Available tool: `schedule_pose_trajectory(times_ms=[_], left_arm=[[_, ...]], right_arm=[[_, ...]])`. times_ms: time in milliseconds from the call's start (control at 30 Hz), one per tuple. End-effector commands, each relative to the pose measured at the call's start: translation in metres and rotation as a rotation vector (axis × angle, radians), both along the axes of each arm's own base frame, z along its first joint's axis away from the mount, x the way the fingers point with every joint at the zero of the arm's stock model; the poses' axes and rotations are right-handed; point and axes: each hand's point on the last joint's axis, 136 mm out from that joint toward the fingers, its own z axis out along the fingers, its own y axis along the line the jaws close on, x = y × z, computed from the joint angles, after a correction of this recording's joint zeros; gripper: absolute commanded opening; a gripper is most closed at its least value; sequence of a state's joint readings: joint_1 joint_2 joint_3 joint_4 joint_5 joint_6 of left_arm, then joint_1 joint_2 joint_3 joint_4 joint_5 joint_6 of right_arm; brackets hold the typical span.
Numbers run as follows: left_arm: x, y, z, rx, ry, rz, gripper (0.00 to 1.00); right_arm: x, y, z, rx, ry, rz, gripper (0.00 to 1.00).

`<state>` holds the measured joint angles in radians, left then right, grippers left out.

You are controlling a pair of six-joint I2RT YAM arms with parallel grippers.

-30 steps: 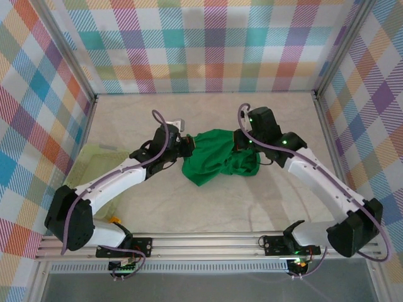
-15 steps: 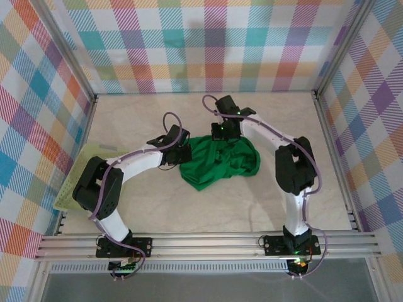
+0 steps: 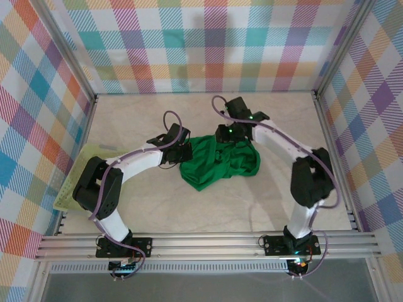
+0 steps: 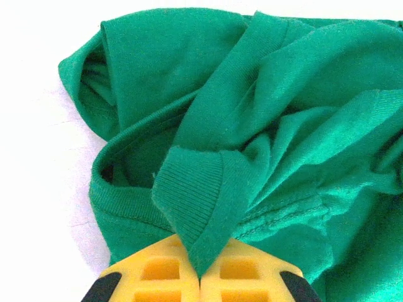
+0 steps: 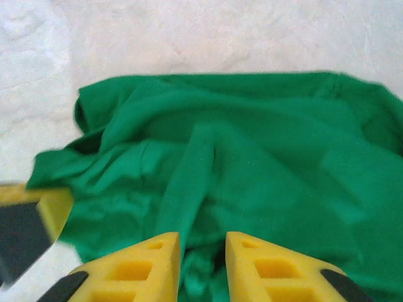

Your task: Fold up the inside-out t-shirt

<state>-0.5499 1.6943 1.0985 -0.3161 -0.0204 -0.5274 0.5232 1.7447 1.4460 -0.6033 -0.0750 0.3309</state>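
The bright green t-shirt (image 3: 220, 162) lies crumpled in the middle of the table. My left gripper (image 3: 182, 153) sits at its left edge. In the left wrist view the yellow fingers (image 4: 157, 274) meet, shut on a ribbed band of the t-shirt (image 4: 283, 107) that rises out from between them (image 4: 200, 277). My right gripper (image 3: 228, 135) hovers at the shirt's far edge. Its yellow fingertips (image 5: 151, 258) stand apart over the t-shirt (image 5: 252, 157), with a raised fold running down toward the gap (image 5: 203, 242).
A pale yellow-green mesh basket (image 3: 72, 182) stands at the left edge beside the left arm's base. A metal frame and plaid walls surround the pale table (image 3: 283, 113). A finger of the left gripper (image 5: 31, 214) shows at the left of the right wrist view.
The right gripper has moved from the shirt's right side to its far edge and shifted slightly right. The left gripper has stayed at the shirt's left edge.
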Motion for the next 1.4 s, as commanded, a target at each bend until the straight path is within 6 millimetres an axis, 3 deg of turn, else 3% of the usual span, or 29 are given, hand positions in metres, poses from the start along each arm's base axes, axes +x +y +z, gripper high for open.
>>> schedule_pose_trajectory(times_ms=[0, 167, 567, 800, 1000, 1133, 1367], left_arm=[[0.004, 0.003, 0.004, 0.011, -0.009, 0.008, 0.00], [0.005, 0.001, 0.006, 0.003, -0.010, 0.004, 0.00], [0.001, 0.002, 0.008, -0.010, -0.010, 0.009, 0.00], [0.001, 0.000, 0.009, -0.014, -0.011, 0.001, 0.00], [0.000, 0.000, 0.011, -0.023, -0.018, -0.002, 0.00], [-0.001, 0.003, 0.011, -0.014, -0.021, 0.001, 0.00], [-0.001, 0.002, 0.009, -0.013, -0.018, -0.001, 0.00]], right_arm=[[-0.016, 0.006, -0.004, 0.069, 0.011, 0.030, 0.22], [-0.021, 0.012, -0.031, 0.075, 0.060, 0.040, 0.18], [0.000, 0.020, -0.052, -0.117, -0.045, 0.099, 0.27], [0.007, 0.028, -0.049, -0.176, -0.090, 0.112, 0.35], [0.017, 0.019, -0.057, -0.279, -0.103, 0.081, 0.38], [0.015, 0.018, -0.061, -0.297, -0.098, 0.098, 0.39], [0.006, 0.035, -0.065, -0.278, -0.089, 0.152, 0.47]])
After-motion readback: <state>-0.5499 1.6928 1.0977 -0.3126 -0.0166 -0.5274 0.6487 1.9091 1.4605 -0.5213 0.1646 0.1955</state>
